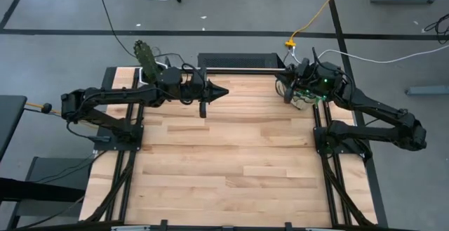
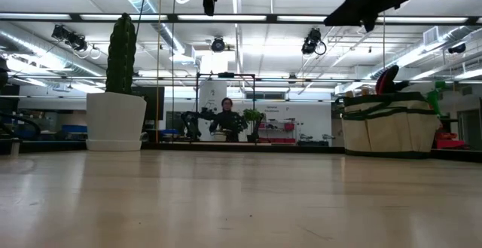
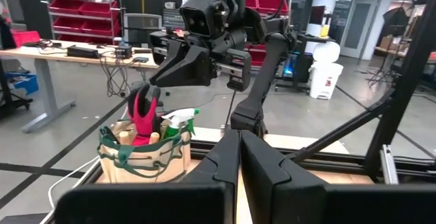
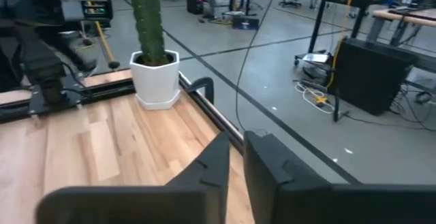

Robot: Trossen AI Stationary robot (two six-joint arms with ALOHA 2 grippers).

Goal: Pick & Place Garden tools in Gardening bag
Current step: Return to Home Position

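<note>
One gardening bag point(image 2: 389, 122), one potted cactus point(image 2: 117, 90), two arms, one person point(image 2: 226, 117)

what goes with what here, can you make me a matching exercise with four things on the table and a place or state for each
Things:
1. gardening bag
2. white pot with cactus
3. left gripper
4. red gloves

Places or states:
A. raised over the table's far middle, fingers shut, holding nothing
B. sticking up out of the bag
C. far left corner of the table
D. far right corner, under the right gripper

Pairs: 1-D, 2-C, 3-A, 4-B
</note>
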